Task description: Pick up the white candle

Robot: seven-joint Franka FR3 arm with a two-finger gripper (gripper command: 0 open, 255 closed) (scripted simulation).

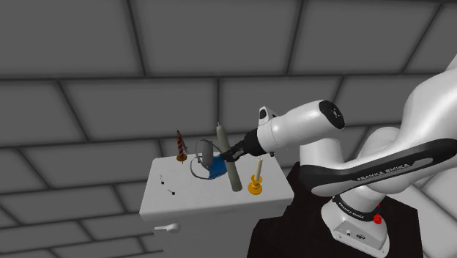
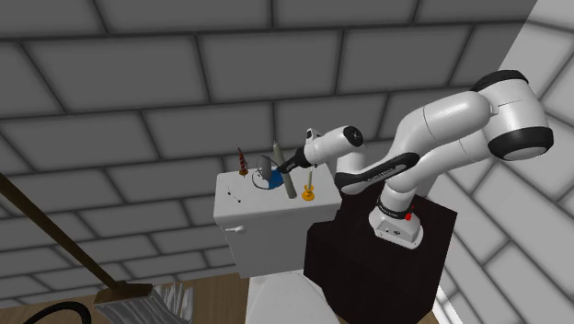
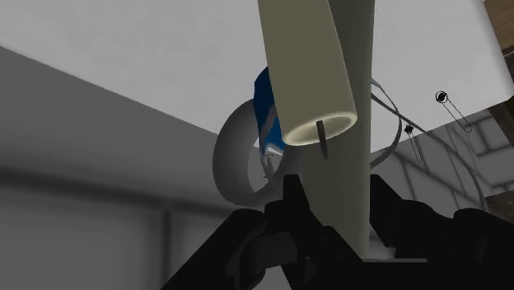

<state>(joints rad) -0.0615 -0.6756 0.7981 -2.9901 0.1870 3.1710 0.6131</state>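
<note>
Black fingers [image 2: 292, 166] grip the tall, tilted pale candle [image 2: 280, 164].

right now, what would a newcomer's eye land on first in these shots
The long pale candle stands out first: it is tilted over the white toilet tank and clasped between the white arm's black fingers. On the tank around it are a dark red candle, a short candle in a gold holder and a blue and grey object.
</note>
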